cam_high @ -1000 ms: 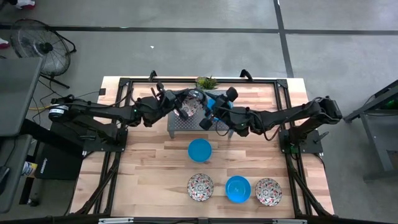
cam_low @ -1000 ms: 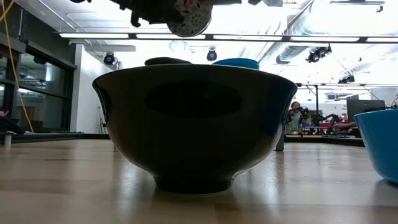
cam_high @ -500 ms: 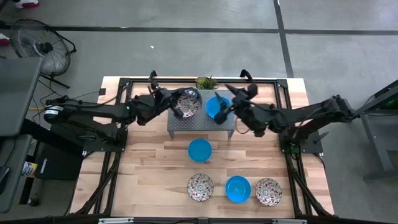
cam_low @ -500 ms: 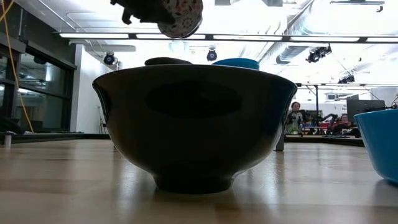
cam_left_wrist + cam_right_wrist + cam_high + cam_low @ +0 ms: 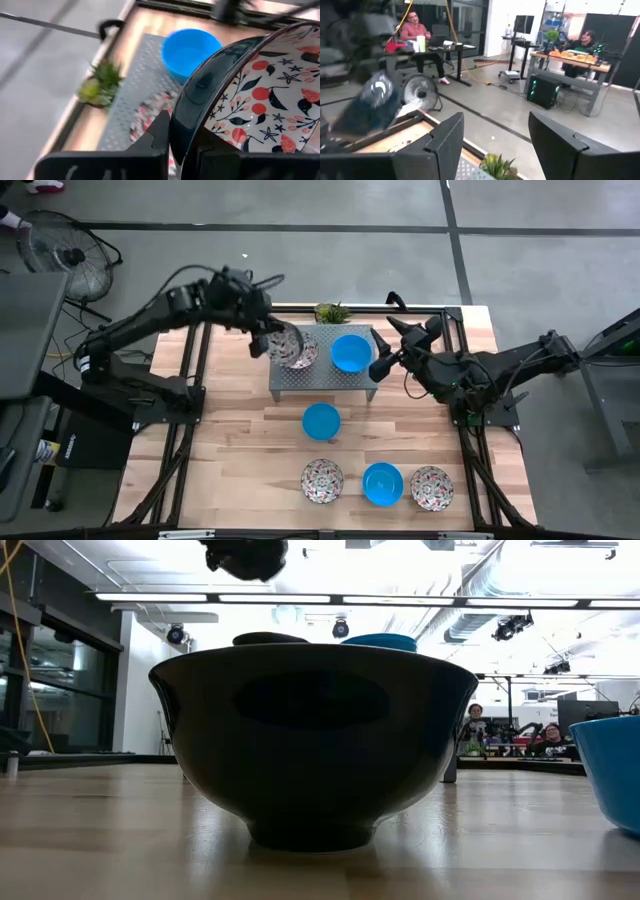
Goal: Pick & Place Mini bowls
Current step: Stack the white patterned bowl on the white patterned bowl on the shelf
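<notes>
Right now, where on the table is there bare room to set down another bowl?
Bare wood lies either side of the lone blue bowl, between the grey riser and the front row. The front row is crowded: floral bowl, blue bowl and floral bowl sit close. The riser holds a blue bowl, with the left claw holding a floral bowl above it.

Your right gripper [image 5: 495, 145] shows its fingers [image 5: 445, 142] spread apart, a small green plant [image 5: 496, 165] between them and seated people beyond.
</notes>
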Motion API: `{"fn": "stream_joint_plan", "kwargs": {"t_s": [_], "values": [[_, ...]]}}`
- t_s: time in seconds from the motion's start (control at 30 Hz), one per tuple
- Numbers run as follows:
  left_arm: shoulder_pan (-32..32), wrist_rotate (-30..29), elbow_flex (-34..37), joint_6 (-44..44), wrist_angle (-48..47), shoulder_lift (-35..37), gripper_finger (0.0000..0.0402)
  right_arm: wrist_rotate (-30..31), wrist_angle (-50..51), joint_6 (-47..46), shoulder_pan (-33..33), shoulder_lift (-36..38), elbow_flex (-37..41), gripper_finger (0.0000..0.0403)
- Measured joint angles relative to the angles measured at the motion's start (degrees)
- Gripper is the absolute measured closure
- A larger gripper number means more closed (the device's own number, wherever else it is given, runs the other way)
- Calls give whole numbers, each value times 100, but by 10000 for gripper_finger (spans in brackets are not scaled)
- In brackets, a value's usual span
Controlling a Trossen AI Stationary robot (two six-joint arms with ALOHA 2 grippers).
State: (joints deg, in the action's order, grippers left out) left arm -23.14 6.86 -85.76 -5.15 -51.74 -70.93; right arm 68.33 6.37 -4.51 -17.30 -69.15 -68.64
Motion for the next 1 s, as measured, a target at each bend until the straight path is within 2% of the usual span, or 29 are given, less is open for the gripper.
{"fn": "stream_joint_plan", "kwargs": {"t_s": [0.1, 0.23, 0.3, 0.7, 1.0], "values": [[-354, 643, -221, -243, -328, -208, 389, -209, 325, -352, -49, -4, 0, 192], [-689, 1461, -286, -234, -260, -615, 389, -515, 783, -868, -52, -4, 0, 192], [-841, 1692, -286, -232, -312, -827, 389, -622, 979, -1040, -52, -4, 0, 192], [-1025, 1522, -282, -330, -441, -1604, 389, -983, 1443, -1463, -50, -6, 2, 192], [-1025, 777, -284, -366, -623, -1656, 389, -1029, 1508, -1499, -48, -6, 2, 192]]}}
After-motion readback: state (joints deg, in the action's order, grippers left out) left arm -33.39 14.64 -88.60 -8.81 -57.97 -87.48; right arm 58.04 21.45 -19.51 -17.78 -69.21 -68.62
